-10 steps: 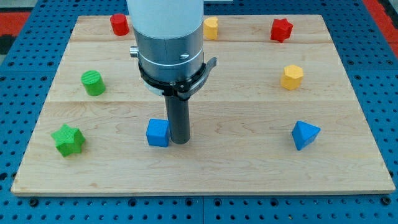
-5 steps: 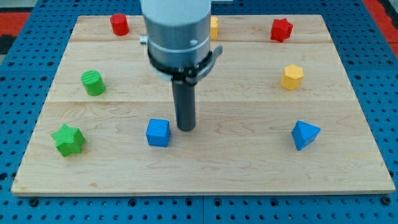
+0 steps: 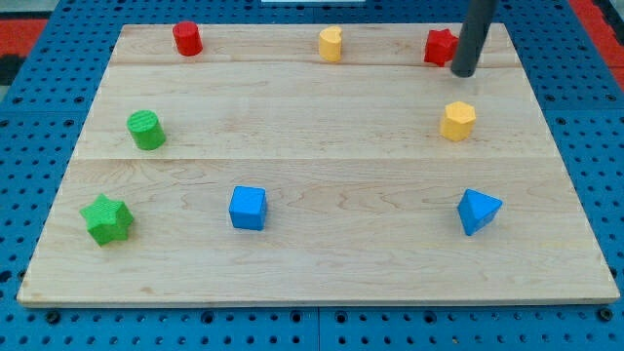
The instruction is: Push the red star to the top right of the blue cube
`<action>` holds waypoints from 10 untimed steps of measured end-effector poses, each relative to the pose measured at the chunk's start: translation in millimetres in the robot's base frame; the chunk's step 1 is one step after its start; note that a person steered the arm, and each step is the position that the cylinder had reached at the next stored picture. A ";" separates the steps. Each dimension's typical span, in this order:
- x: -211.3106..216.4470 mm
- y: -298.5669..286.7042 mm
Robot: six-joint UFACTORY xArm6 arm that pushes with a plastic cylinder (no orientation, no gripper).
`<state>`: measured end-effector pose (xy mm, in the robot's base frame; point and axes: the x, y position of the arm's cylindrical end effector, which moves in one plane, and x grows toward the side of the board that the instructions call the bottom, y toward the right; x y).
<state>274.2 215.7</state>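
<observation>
The red star [image 3: 439, 46] lies near the view's top right corner of the wooden board [image 3: 312, 127]. My tip [image 3: 464, 71] stands just to the star's right and slightly below it, close to or touching it; the rod covers the star's right edge. The blue cube [image 3: 248, 208] sits low on the board, left of the middle, far from the tip and the star.
A red cylinder [image 3: 187, 38] and a yellow block [image 3: 331, 44] lie along the top. A yellow hexagonal block [image 3: 457, 121] is below the tip. A blue pyramid-like block [image 3: 478, 211] is at lower right. A green cylinder [image 3: 146, 130] and green star [image 3: 107, 218] are at left.
My tip has moved from right beside the blue cube up and far to the right, ending next to the red star. No block has visibly moved.
</observation>
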 end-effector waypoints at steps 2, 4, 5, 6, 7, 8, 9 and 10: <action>-43.8 -47.9; 30.1 -135.6; 67.7 -139.8; 109.3 -158.4; 149.6 -191.0; 167.3 -176.8; 181.4 -158.9; 193.9 -203.7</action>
